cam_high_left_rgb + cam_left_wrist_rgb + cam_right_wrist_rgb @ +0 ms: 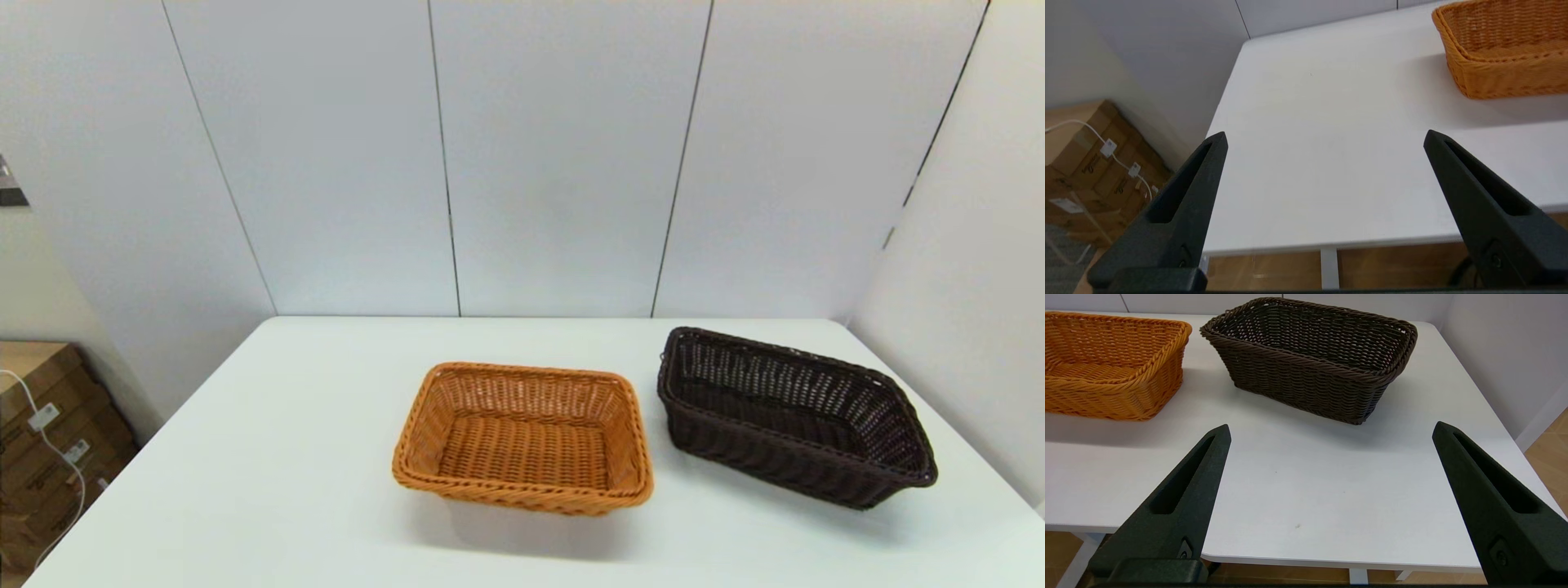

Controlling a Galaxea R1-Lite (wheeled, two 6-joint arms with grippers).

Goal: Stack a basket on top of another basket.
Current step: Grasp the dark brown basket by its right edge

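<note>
The dark brown basket point(796, 416) sits on the white surface point(269, 457), just right of the orange basket point(525, 437), apart. The left gripper point(1325, 139) and right gripper point(1331, 430) hang spread wide near the surface's front edge.

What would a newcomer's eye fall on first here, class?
Two woven baskets on the white table: the orange basket near the middle, and the dark brown basket apart on its right, angled. Both stand empty, and neither gripper reaches them.
</note>
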